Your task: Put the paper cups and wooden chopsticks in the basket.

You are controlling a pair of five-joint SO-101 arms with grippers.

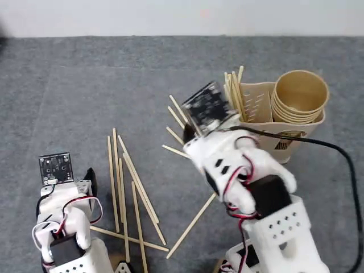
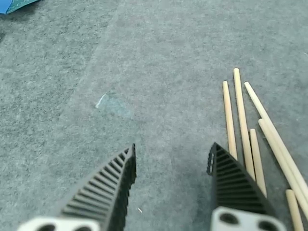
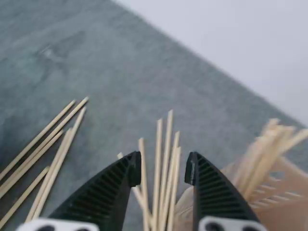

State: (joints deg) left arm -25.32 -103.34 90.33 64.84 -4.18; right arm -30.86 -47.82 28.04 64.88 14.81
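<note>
Bright, even light (diffuse); faint soft shadows under chopsticks.

- On the mat beyond the empty black ribbed jaws of the right gripper: a fanned bundle of chopsticks, tips pointing to the far side.
- Lying flat on the grey mat, off to the left: loose chopsticks, roughly parallel.
- Just right of the jaws: blurred pale basket holding leaning sticks.
- Beyond the mat's far edge: plain white surface.
</note>
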